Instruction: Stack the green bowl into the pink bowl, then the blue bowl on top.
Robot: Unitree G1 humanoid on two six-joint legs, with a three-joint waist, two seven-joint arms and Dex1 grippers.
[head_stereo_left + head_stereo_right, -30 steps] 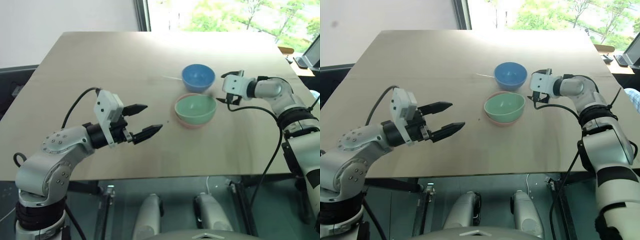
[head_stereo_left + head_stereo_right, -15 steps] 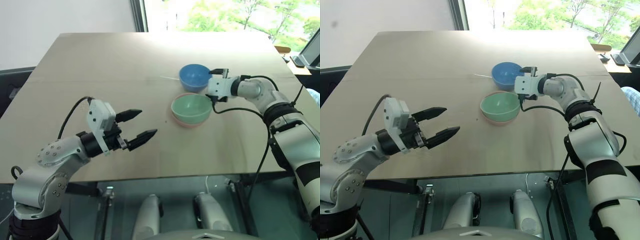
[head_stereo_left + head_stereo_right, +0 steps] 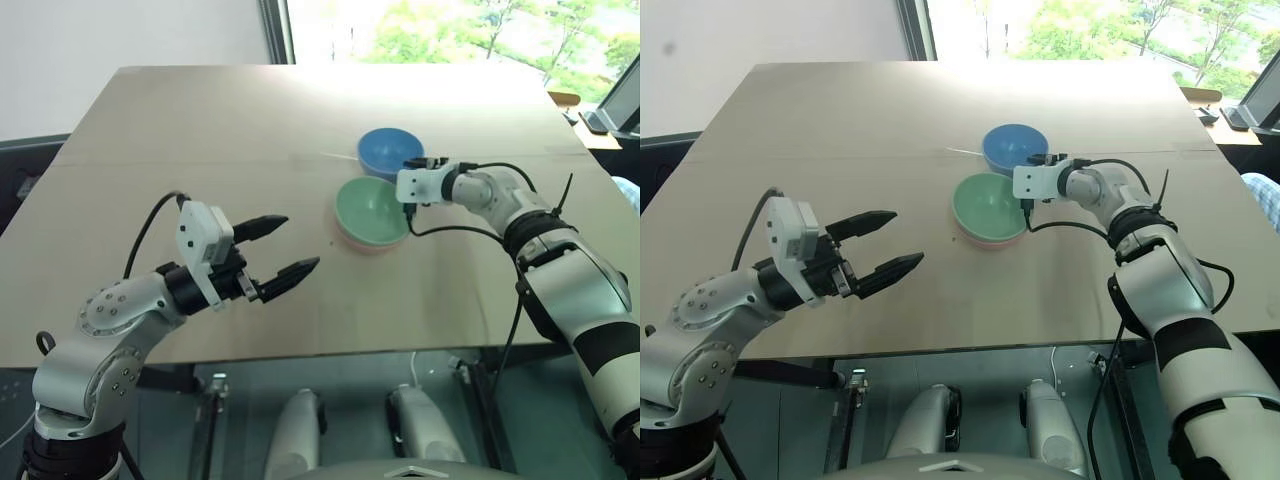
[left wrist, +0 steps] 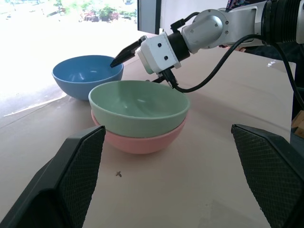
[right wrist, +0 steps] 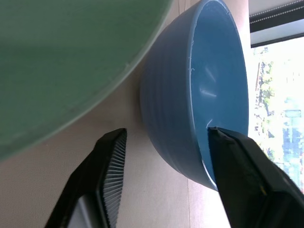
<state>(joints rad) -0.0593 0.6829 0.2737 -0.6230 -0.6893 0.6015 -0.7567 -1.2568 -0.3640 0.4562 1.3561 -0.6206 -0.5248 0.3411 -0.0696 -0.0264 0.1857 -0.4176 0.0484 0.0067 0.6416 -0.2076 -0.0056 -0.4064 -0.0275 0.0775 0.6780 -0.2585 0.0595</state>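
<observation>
Hidden: right gripper (image 5: pixel 161 180) tips behind blue bowl (image 3: pixel 390 152) rim in head views | Grip: straddles that bowl's wall, one finger inside, one outside, not visibly clamped | Left gripper (image 3: pixel 285 247) wide apart, holding nothing, well apart from bowls | Containers: green bowl (image 4: pixel 138 105) nested in pink bowl (image 4: pixel 137 141), just beside blue on table (image 3: pixel 200 130)

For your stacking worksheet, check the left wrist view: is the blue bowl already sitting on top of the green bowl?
No. The blue bowl stands on the table behind the green bowl.
</observation>
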